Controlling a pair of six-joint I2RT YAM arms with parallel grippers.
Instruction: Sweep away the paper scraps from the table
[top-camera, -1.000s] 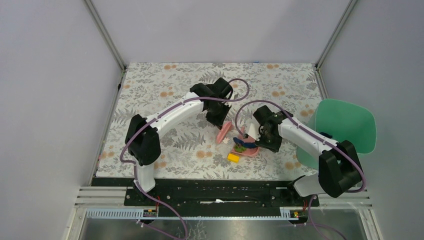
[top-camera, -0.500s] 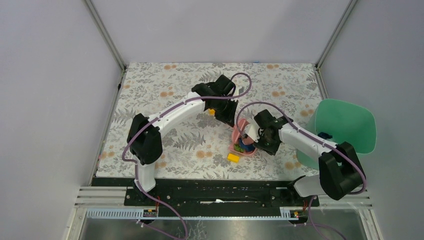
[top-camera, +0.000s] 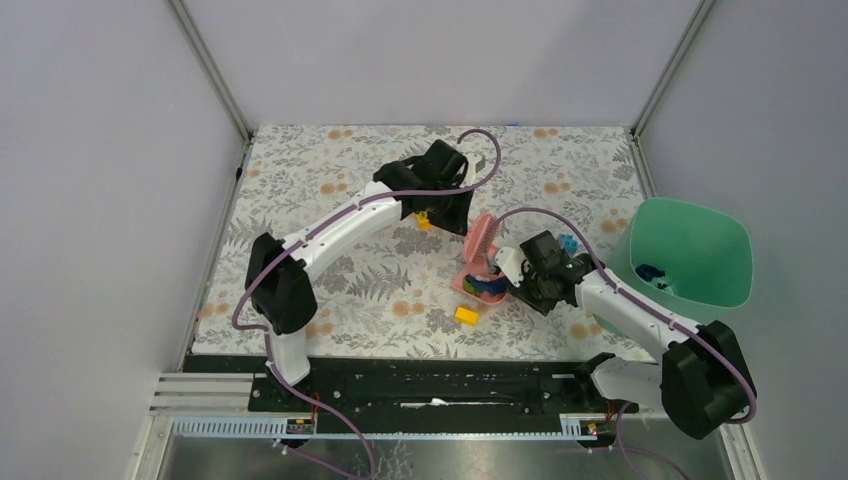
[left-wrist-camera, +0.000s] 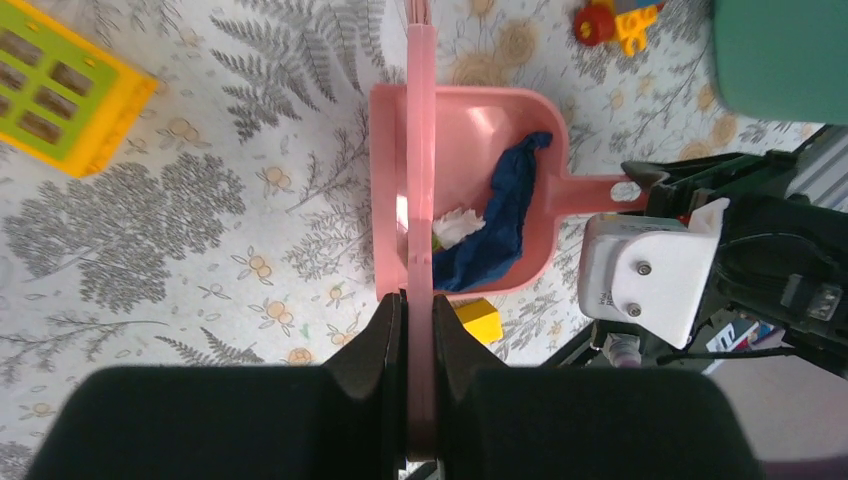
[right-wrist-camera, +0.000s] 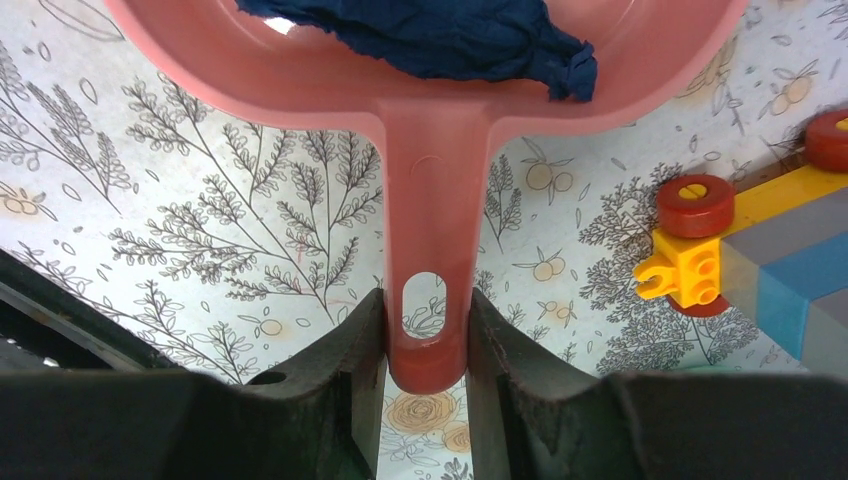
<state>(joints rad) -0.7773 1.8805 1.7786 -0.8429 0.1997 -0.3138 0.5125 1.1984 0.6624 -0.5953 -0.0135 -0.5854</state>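
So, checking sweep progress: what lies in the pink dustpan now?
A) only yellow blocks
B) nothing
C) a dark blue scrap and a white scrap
C: the left wrist view shows a dark blue scrap and a small white scrap inside the pink dustpan.

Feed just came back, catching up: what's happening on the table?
The left end effector is shut on the pink brush, its edge across the mouth of the pink dustpan. The right end effector grips the dustpan's handle. A dark blue scrap and a white scrap lie in the pan; a yellow block sits on the table.
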